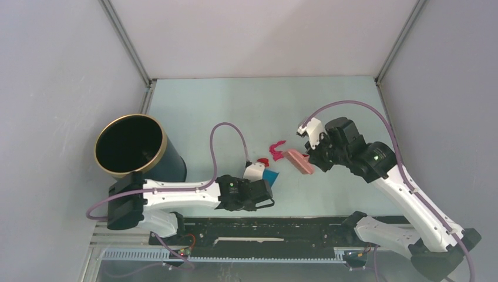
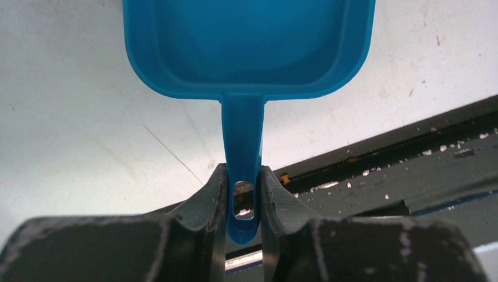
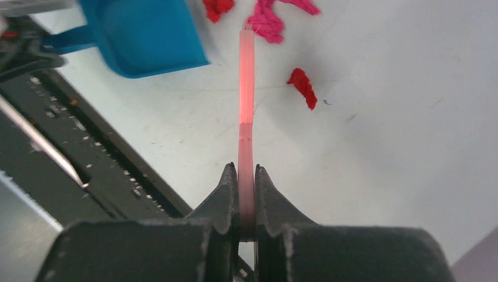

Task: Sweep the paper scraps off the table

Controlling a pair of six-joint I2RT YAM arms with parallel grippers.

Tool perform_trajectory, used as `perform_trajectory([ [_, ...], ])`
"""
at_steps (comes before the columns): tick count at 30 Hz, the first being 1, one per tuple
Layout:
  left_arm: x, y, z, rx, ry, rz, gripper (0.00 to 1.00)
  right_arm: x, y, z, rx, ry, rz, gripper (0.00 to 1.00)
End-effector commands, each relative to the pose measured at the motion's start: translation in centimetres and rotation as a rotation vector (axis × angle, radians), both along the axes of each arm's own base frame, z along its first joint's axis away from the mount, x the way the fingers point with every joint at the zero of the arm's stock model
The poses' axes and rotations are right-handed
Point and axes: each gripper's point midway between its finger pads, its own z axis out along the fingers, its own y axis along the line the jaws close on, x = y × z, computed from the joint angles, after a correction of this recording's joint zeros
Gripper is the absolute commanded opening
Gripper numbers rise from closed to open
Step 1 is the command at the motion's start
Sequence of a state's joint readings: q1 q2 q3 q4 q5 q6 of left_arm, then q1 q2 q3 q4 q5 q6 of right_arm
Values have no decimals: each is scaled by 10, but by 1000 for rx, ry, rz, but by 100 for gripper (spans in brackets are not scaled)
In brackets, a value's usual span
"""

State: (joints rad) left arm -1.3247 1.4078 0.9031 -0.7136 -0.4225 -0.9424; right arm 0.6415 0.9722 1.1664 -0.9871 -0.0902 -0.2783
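My left claw (image 2: 242, 176) pinches the dustpan (image 2: 246, 41) by its handle. My right claw (image 3: 246, 176) pinches the brush (image 3: 246, 76), near scraps (image 3: 302, 87) on the worktop (image 3: 387, 129). Only the top view shows the bin (image 1: 130, 147).

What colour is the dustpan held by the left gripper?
The dustpan is bright blue; the left wrist view shows it best.
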Motion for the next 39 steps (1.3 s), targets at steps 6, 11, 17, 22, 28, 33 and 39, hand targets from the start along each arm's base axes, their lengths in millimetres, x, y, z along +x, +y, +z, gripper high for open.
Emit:
perform_trajectory([
  [6, -22, 28, 27, 62, 72, -75, 0, 97, -19, 37, -120, -236, -120, 0],
  [11, -33, 41, 15, 113, 156, -120, 0, 149, 3, 24, -156, -237, -129, 0],
  [17, -24, 47, 9, 149, 160, -124, 0, 195, 32, -7, -192, -193, -112, 0],
  [22, -8, 41, 4, 156, 162, -148, 0, 196, 63, -43, -214, -58, -63, 0],
  [28, 7, 31, -5, 165, 174, -186, 0, 152, 99, -65, -171, 87, 33, 0],
  [33, 19, 20, -12, 165, 171, -206, 0, 102, 120, -70, -78, 217, 114, 0],
  [39, 30, 3, -16, 157, 151, -230, 0, 58, 133, -54, 40, 332, 184, 0],
])
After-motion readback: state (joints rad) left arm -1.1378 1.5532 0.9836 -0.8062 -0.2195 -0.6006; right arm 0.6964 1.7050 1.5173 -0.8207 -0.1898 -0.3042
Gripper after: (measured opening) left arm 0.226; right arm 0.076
